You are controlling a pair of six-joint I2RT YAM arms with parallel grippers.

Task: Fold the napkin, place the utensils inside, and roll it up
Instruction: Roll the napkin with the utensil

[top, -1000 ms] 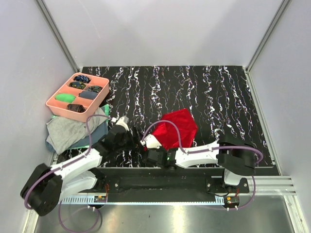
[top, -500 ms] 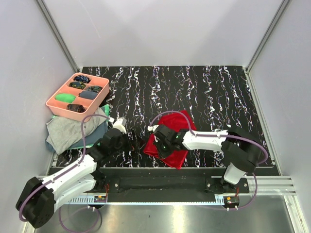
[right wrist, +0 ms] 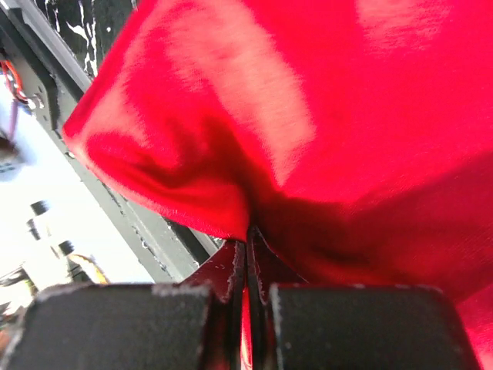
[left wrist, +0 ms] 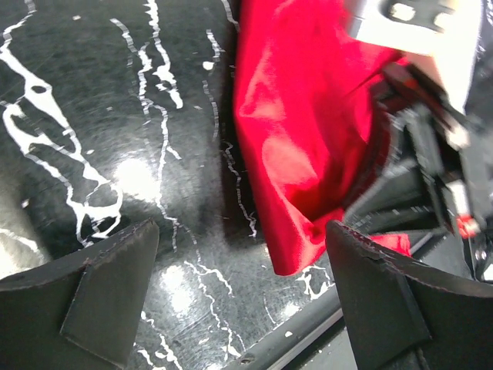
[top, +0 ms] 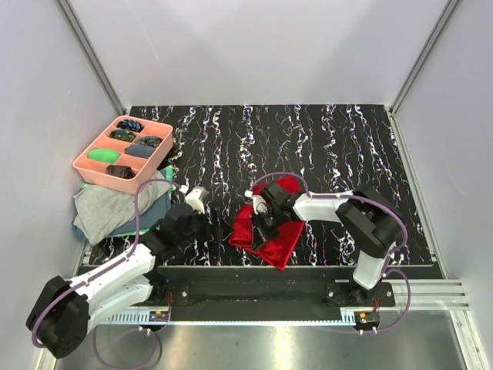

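The red napkin (top: pixel 281 235) is bunched near the table's front edge, with one part lifted and the rest draped down. My right gripper (top: pixel 257 226) is shut on a fold of it; in the right wrist view the jaws (right wrist: pixel 248 248) pinch the cloth (right wrist: pixel 308 116) tightly. My left gripper (top: pixel 209 228) is open and empty just left of the napkin. In the left wrist view its fingers (left wrist: pixel 108 297) straddle bare table (left wrist: pixel 154 177), and the napkin's hanging corner (left wrist: pixel 296 146) lies ahead. The fork and the gold utensil are out of view.
A pink compartment tray (top: pixel 86 165) stands at the back left. A pile of grey, green and blue cloths (top: pixel 112 208) lies in front of it, beside my left arm. The black front rail (top: pixel 254 274) runs just below the napkin.
My right gripper has moved from the front edge back and up, lifting the napkin so it bunches and drapes toward the front. My left gripper has drawn back a little to the left.
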